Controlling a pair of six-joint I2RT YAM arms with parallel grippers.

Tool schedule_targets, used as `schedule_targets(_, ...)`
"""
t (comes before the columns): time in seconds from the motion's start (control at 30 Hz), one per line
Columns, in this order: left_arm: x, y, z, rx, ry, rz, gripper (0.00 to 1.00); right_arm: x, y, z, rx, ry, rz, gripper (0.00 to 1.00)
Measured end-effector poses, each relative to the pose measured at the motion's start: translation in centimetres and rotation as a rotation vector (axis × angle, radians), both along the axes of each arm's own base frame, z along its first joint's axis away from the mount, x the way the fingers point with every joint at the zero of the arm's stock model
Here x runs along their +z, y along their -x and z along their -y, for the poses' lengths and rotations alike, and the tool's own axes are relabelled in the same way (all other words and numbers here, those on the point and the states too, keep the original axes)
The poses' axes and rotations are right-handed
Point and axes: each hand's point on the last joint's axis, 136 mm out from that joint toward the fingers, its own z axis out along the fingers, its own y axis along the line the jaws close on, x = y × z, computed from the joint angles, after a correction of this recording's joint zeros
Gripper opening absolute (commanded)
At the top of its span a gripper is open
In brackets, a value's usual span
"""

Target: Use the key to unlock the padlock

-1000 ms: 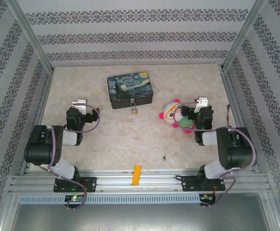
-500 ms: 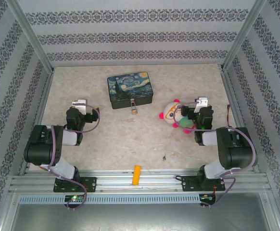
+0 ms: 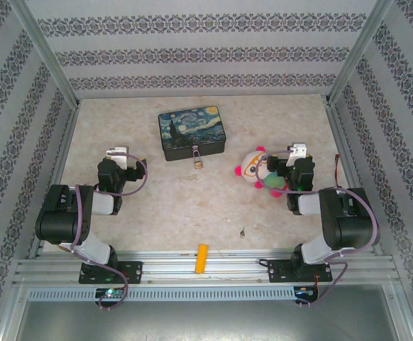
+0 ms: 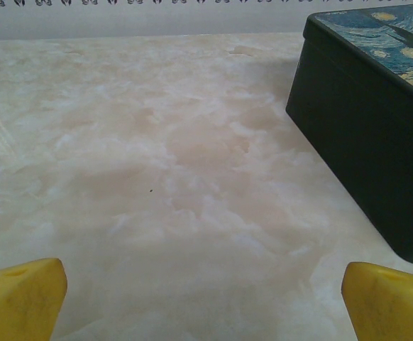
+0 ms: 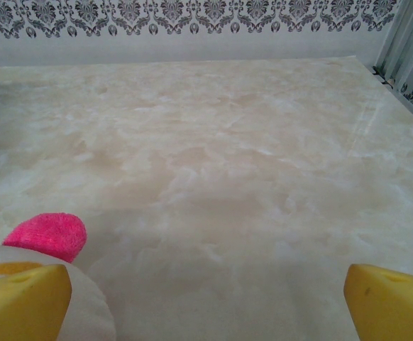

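Brass-coloured and tiny, the padlock (image 3: 198,163) sits against the front of the dark painted tin (image 3: 191,132); its shackle is hard to make out. The key (image 3: 242,231), a thin dark speck, lies apart on the marbled worktop (image 3: 164,206). The left pincer (image 4: 206,302) and right pincer (image 5: 206,302) gape, 2 yellow tips each cut off.
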Motion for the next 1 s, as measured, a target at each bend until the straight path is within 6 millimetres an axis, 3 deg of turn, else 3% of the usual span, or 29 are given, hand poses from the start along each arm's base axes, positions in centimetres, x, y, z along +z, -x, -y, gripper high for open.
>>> schedule_targets(0.37,0.3,0.5,-0.4,0.026,-0.001,0.007,0.99,0.1,0.1,0.7,-0.039,0.008,0.0,0.98)
schedule_targets(0.63,4.6,1.6,-1.3,0.081,-0.001,0.126,0.99,3.1,0.9,1.7,-0.097,0.016,0.041,0.98)
schedule_targets(0.8,6.3,2.9,-2.0,0.132,0.015,0.164,0.99,5.2,1.6,2.5,-0.154,0.001,0.034,0.98)
schedule_targets(1.0,9.3,4.5,-2.8,0.19,0.053,0.215,0.99,7.2,3.5,2.3,-0.183,-0.038,0.023,0.98)
